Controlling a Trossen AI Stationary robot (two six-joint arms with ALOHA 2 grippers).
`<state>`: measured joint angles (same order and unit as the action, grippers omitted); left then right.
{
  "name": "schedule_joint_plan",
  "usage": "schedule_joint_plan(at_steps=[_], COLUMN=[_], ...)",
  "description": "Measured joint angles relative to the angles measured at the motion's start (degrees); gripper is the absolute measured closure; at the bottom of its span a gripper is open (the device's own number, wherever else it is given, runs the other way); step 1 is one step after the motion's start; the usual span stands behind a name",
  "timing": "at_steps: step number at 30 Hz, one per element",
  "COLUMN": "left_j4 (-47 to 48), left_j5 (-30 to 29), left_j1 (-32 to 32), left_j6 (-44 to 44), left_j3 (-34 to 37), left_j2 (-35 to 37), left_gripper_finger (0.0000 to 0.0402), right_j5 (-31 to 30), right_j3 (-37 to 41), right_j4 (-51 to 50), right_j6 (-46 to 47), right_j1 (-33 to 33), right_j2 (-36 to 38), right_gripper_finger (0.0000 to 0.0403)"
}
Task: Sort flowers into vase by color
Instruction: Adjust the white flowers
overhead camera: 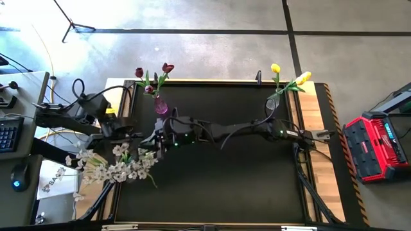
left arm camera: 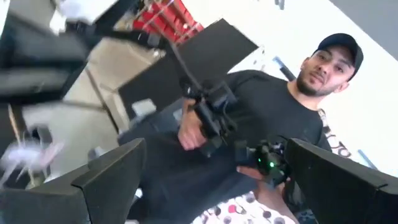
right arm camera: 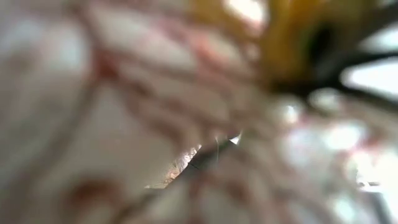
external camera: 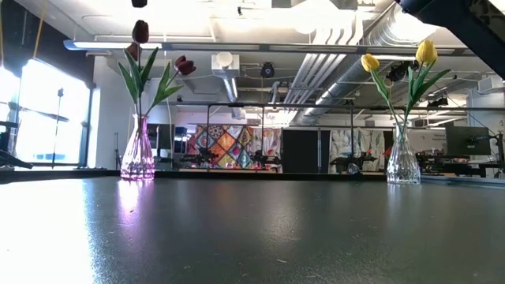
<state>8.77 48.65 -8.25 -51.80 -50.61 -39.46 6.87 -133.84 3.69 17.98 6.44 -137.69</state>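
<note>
Several dark maroon tulips (overhead camera: 154,72) stand in a pink glass vase (overhead camera: 160,106) at the mat's far left, also in the low view (external camera: 137,154). Two yellow tulips (overhead camera: 289,77) stand in a clear vase (external camera: 403,162) at the far right. Several white blossom sprays (overhead camera: 119,168) lie in a heap over the table's left edge. My right gripper (overhead camera: 156,142) reaches across the table to that heap, and blurred white blossoms (right arm camera: 124,93) fill its wrist view. My left gripper (left arm camera: 214,155) is open with nothing between its fingers, hovering near the left edge (overhead camera: 131,136).
The black mat (overhead camera: 225,186) is bare across its middle and near side. A red toolbox (overhead camera: 376,144) sits on the floor to the right. A desk with a keyboard (overhead camera: 6,131) is on the left. A person (left arm camera: 280,106) shows in the left wrist view.
</note>
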Motion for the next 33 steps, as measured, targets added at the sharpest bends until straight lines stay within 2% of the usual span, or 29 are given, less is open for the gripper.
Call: schedule_joint_plan(at_steps=[5, 11, 17, 23, 28, 33], left_j4=[3.3, 4.6, 9.5, 15.9, 18.2, 14.5], left_j5=[0.5, 1.5, 1.7, 2.1, 1.7, -0.5], left_j1=[0.0, 0.0, 0.0, 0.0, -0.1, 0.0], left_j6=[1.5, 1.8, 1.9, 1.0, 1.1, 0.8], left_j3=[0.1, 0.1, 0.1, 0.1, 0.1, 0.1], left_j2=[-0.1, 0.6, 2.7, 5.6, 6.9, 6.9], left_gripper_finger=[0.0025, 0.0025, 0.0025, 0.0025, 0.0025, 0.0025], right_j5=[-0.6, -6.2, -8.4, -17.4, -17.4, -15.4], right_j3=[0.0, 0.0, 0.0, 0.0, 0.0, 0.0], right_j4=[0.4, 1.2, 1.3, 2.7, 2.9, 2.6], right_j6=[-0.1, -0.8, -2.2, -7.4, -7.9, -7.3], right_j1=[0.3, 0.9, 1.3, 2.9, 3.1, 3.1], right_j2=[0.0, 0.0, 0.0, 0.1, 0.2, 0.2], right_gripper_finger=[0.0402, 0.0403, 0.0403, 0.0402, 0.0402, 0.0403])
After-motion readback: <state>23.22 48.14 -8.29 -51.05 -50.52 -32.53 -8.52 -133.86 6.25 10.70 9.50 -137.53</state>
